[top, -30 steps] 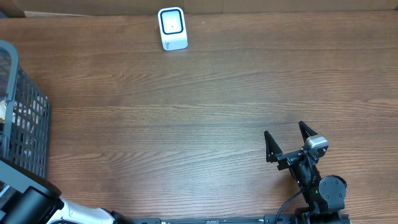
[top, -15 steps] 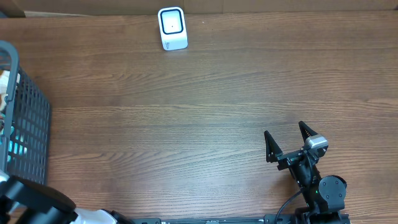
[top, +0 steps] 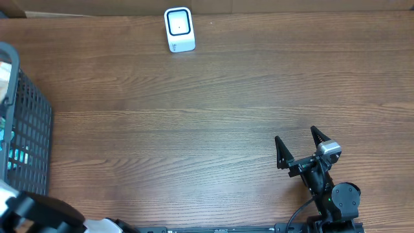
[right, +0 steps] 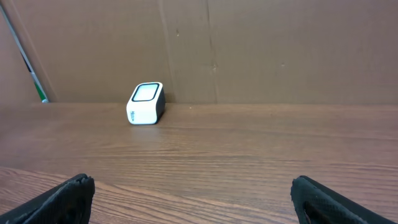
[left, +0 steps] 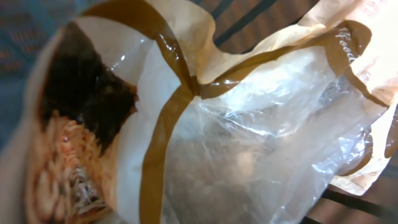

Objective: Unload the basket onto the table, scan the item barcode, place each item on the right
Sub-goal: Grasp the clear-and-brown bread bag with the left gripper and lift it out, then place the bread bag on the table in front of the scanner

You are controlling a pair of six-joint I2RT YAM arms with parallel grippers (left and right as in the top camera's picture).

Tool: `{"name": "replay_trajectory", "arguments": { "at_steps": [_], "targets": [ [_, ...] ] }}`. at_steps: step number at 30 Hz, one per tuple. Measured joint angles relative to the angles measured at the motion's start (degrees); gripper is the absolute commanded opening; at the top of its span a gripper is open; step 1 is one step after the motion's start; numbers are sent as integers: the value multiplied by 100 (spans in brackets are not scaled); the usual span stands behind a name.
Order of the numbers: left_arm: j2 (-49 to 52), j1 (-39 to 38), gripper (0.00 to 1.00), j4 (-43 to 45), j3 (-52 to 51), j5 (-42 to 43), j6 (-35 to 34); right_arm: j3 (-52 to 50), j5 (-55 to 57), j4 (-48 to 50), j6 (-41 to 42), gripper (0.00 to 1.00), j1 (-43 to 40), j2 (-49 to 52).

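On my left wrist feed, the item, a crinkled clear bag (left: 249, 124) with brown trim and a food picture printed on one side, fills the whole frame. Dark bars of the basket (top: 29, 129) show behind it, so it is at the far left edge of the worktop (top: 194, 129). I can't see the left fingers themselves; they are closed almost fully, but I can't tell whether they have pinched the bag. Only part of the left arm (top: 35, 213) shows overhead. The right fingers (top: 281, 152) are spread wide and empty near the front edge. The white scanner (top: 179, 29) stands at the far edge, well apart from the basket
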Motion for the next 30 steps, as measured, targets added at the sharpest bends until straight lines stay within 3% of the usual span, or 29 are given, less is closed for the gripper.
{"name": "replay_trajectory", "arguments": {
  "at_steps": [7,12,16,20,25,30],
  "targets": [
    [-1565,0,4,15,673,114,61,0,0,-2,2,100,0,0],
    [-2529,-260,4,-730,809,664,92,0,0,2,0,100,0,0],
    [-2616,-1110,4,-1574,763,1139,326,0,0,-2,2,100,0,0],
    [-2417,-2177,4,-1821,334,1327,791,0,0,0,2,100,0,2],
    [-2107,-3421,4,-1764,-627,1384,1298,0,-2,0,2,100,0,0],
    [-1486,-4474,4,-1113,-1530,1405,1589,0,0,2,0,100,0,0]
  ]
}}
